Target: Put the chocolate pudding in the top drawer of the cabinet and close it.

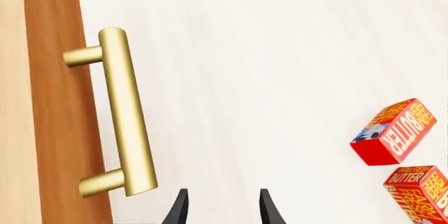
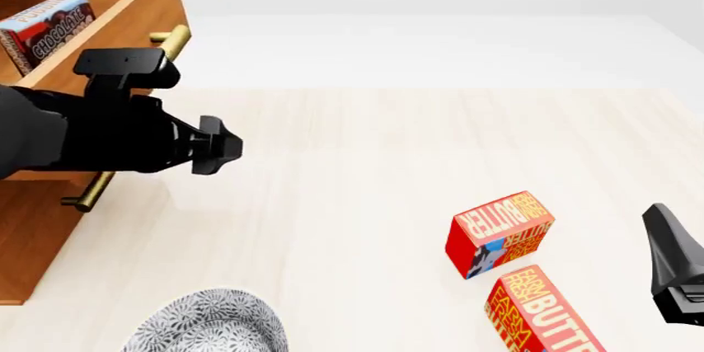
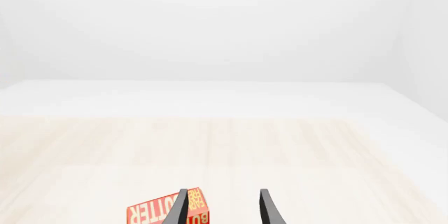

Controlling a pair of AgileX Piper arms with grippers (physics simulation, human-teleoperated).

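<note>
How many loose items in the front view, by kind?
Butter boxes: 2, one nearer the cabinet and one at the near edge
Pudding box: 1, lying in the open top drawer
Plate: 1, partly cut off by the frame
Total: 4

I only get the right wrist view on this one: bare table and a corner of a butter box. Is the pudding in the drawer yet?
Observer: Yes. The chocolate pudding lies inside the top drawer, which stands pulled out.
Operator: Where's the left gripper?
Observer: The left gripper is open and empty, beside a brass handle, not touching it.
Operator: Anything else on the table?
Observer: A second butter box sits near the first butter box, and there is a patterned plate at the near edge.
</note>
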